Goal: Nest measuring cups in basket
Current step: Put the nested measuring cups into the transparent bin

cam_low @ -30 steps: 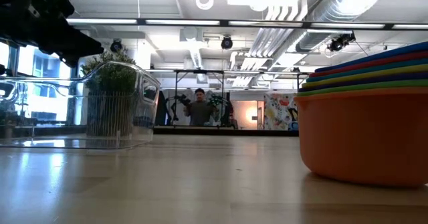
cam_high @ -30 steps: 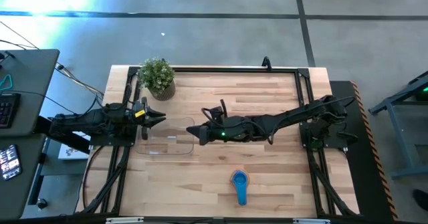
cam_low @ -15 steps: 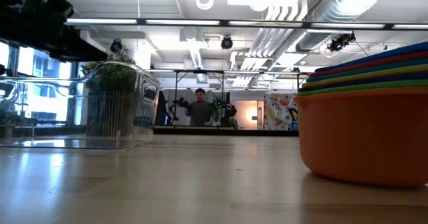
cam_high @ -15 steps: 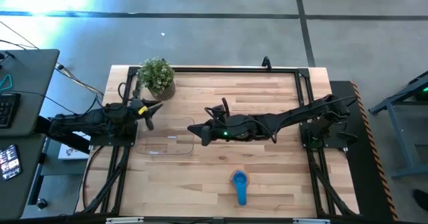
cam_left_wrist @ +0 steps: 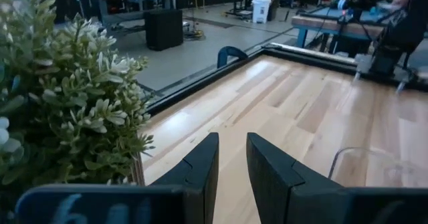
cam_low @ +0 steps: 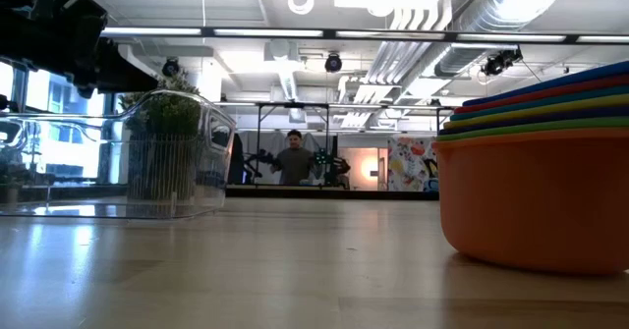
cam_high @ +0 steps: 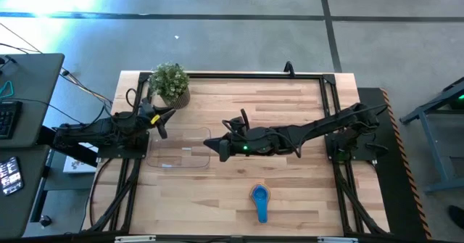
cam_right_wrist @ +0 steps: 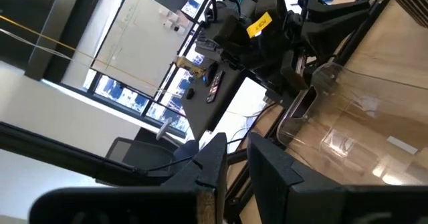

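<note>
only the low view shows the nested measuring cups [cam_low: 536, 187] stacked; both arms' jaws narrow, empty

Robotics laboratory in an open industrial hall.
Exposed ceiling ducts [cam_low: 462, 15] and strip lighting are running overhead; a person [cam_low: 292, 158] is standing among further robot rigs beyond the wooden bench [cam_high: 290, 192], while a polished concrete floor [cam_high: 239, 43] is surrounding it.

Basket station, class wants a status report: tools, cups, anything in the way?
Left tool empty, near plant. Right tool empty at basket edge. Cups stacked, untouched, outside basket. Path clear.
</note>
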